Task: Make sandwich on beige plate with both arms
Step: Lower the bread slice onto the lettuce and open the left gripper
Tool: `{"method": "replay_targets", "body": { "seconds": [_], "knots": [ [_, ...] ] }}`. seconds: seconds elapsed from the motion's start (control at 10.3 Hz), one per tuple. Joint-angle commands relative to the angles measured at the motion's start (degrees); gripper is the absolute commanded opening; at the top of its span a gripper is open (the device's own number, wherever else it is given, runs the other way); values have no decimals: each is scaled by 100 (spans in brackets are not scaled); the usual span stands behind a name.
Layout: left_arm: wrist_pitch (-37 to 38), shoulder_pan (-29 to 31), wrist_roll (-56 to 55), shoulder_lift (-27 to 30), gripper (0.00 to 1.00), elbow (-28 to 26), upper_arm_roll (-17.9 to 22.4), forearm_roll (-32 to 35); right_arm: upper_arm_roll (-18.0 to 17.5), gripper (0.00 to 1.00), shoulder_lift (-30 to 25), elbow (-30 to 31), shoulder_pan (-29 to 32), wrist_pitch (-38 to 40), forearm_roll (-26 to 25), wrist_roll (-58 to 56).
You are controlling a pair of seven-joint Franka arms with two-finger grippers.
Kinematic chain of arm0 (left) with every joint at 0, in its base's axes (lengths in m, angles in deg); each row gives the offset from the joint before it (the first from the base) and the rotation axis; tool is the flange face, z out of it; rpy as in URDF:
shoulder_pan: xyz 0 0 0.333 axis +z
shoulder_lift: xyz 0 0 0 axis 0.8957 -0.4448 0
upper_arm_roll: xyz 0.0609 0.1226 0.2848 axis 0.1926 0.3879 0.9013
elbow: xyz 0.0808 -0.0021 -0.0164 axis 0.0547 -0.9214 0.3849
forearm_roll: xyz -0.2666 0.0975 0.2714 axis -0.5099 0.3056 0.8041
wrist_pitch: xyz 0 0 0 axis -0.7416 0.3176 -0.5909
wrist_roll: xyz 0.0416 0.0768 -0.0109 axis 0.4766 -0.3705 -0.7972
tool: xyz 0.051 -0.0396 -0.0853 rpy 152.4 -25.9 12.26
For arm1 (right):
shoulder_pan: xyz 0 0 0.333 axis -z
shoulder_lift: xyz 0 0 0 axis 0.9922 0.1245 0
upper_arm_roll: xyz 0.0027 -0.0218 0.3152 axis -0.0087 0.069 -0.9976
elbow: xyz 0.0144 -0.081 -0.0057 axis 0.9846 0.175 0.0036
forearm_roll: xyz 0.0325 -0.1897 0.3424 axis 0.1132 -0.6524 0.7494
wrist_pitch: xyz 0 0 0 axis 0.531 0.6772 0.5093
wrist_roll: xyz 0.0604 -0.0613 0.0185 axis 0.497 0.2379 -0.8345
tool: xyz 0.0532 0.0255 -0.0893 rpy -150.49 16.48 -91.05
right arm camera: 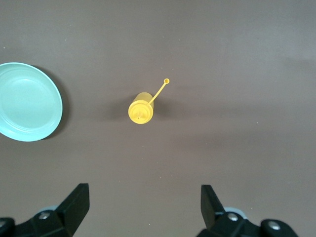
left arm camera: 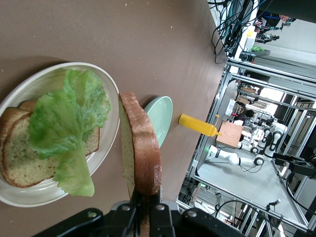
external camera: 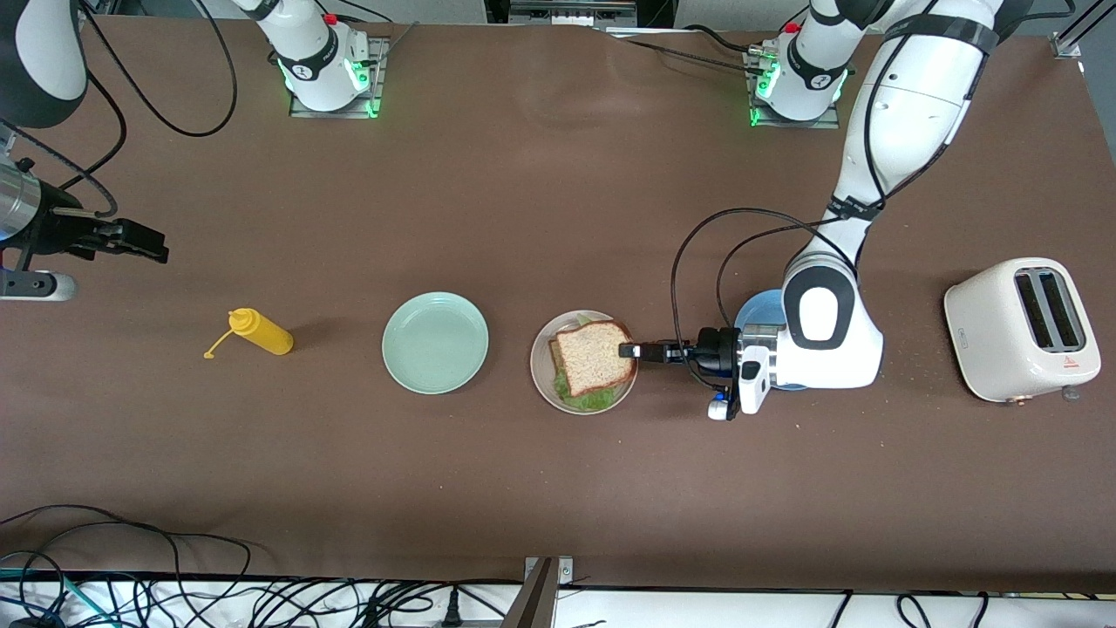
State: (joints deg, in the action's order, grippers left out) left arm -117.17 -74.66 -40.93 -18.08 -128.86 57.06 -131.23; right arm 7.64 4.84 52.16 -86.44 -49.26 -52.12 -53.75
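The beige plate lies mid-table with a brown bread slice on it and a ruffled green lettuce leaf over that slice. My left gripper is shut on the edge of a second bread slice, which hangs just over the lettuce and plate with a gap showing. In the left wrist view that held slice runs straight out from the left gripper, beside the plate's rim. My right gripper hangs open and empty over the table at the right arm's end; its open gripper frames bare table.
A mint-green plate lies beside the beige plate toward the right arm's end, and a yellow squeeze bottle stands upright past it. A blue plate lies partly under the left arm. A white toaster stands at the left arm's end.
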Motion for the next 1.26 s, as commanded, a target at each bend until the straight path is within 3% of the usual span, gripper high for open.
{"method": "replay_targets", "body": {
  "seconds": [0.0, 0.68, 0.78, 0.88, 1.17],
  "knots": [
    [-312, -194, 431, -28, 0, -147, 62, -359, -5, 100, -101, 238, -45, -312, -128, 77],
    [-488, -291, 1011, -81, 0, -376, 62, -527, 21, 100, -100, 229, -27, -111, -145, 68],
    [-506, -291, 1117, -107, 36, -376, 71, -518, 30, 100, -109, 229, -27, -76, -189, 59],
    [-689, -308, 1187, -99, 99, -376, 71, -500, 30, 100, -74, 221, -19, -49, -354, 77],
    [-1103, -396, 1179, -99, 100, -473, 80, -456, 39, 100, 39, 238, 43, 47, -567, 77]
  ]
}}
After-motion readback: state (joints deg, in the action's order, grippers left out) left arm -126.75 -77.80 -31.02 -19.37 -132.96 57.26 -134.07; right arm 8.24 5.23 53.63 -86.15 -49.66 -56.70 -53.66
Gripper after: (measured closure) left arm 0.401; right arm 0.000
